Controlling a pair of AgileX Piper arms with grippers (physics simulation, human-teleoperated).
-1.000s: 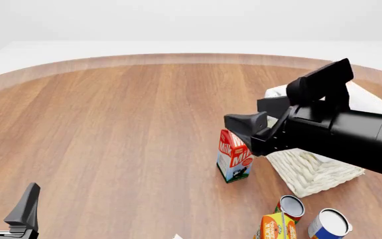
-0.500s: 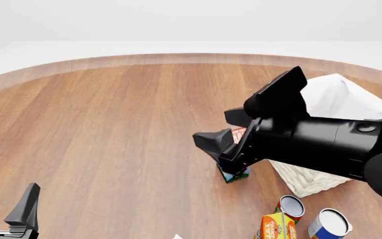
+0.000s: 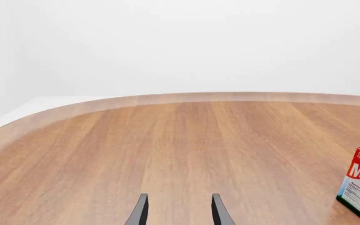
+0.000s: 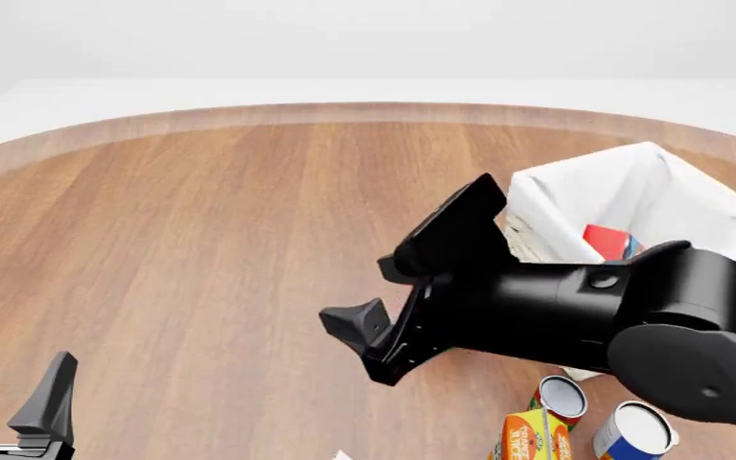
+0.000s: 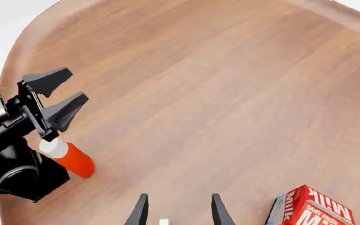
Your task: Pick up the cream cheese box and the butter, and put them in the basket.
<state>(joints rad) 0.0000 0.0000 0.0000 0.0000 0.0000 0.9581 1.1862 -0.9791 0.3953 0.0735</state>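
The basket [image 4: 560, 216], woven wicker lined with white cloth, is holding a red box; we are keeping both grippers [image 4: 12, 388] [image 5: 175, 210] spread, empty.

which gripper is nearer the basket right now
Right. The right gripper hangs just off the near-left side of the basket, its arm crossing the basket's front. The left gripper sits far off at the near-left table edge.

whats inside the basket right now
Inside the basket, a red box with a blue-white end shows against the white lining. The right arm covers the near part, so anything else there is hidden.
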